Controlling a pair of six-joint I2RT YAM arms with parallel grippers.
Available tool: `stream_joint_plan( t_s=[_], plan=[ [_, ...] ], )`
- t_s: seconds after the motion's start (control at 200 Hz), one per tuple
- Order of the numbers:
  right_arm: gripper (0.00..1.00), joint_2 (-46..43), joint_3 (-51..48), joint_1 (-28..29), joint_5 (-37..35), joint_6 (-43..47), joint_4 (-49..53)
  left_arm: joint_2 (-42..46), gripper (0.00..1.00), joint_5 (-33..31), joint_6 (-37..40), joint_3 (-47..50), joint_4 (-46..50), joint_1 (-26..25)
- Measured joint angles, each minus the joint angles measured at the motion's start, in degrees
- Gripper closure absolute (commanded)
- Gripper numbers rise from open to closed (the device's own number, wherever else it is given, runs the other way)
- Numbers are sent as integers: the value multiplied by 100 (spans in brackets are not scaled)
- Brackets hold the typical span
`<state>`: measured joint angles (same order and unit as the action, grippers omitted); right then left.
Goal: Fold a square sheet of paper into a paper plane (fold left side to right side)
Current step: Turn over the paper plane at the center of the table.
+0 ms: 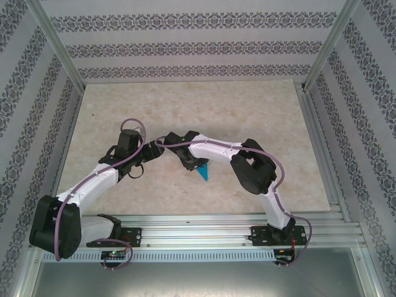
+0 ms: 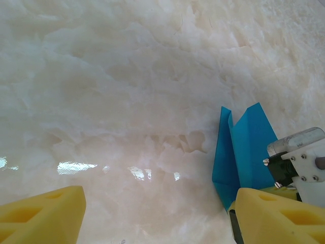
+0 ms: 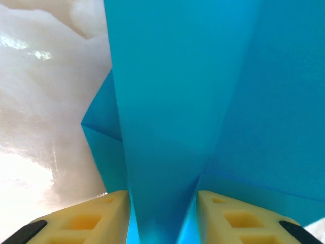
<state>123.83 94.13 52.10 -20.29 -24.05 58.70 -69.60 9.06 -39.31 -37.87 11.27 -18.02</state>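
Note:
The teal-blue square sheet of paper (image 1: pixel 203 172) is folded into a narrow pointed paper plane shape with a centre ridge. It stands up off the table just right of centre. My right gripper (image 1: pixel 193 166) comes at it from above. In the right wrist view the ridge of the paper (image 3: pixel 172 101) fills the gap of that gripper (image 3: pixel 162 203), and the yellow pads (image 3: pixel 91 216) stand part open on either side of it. My left gripper (image 1: pixel 137 167) is left of the paper. Its jaws (image 2: pixel 157 213) are wide open over bare table, and the paper (image 2: pixel 244 152) stands beside its right finger (image 2: pixel 274 213).
The marble-patterned table (image 1: pixel 247 117) has metal rails along the near edge (image 1: pixel 216 235) and the right side. Patterned walls close in the back and both sides. The right gripper's white body (image 2: pixel 302 162) sits close to my left gripper's right finger.

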Motion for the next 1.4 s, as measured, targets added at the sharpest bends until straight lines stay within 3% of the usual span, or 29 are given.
stream_joint_plan(
  t_s=[0.649,0.889,1.194,1.399],
  plan=[
    [71,-13,-343,-94,-42,-33,-22,0,21,-24,2,0,44,2],
    [89,-264,-693,-271,114,-133,-321,2,21,-24,4,0,57,2],
    [91,-1711,-1996,-1228,1384,-20,-1357,96,21,-66,26,0,234,2],
    [88,-1746,-2302,-1545,1862,83,-1878,166,21,-85,61,0,339,2]
  ],
)
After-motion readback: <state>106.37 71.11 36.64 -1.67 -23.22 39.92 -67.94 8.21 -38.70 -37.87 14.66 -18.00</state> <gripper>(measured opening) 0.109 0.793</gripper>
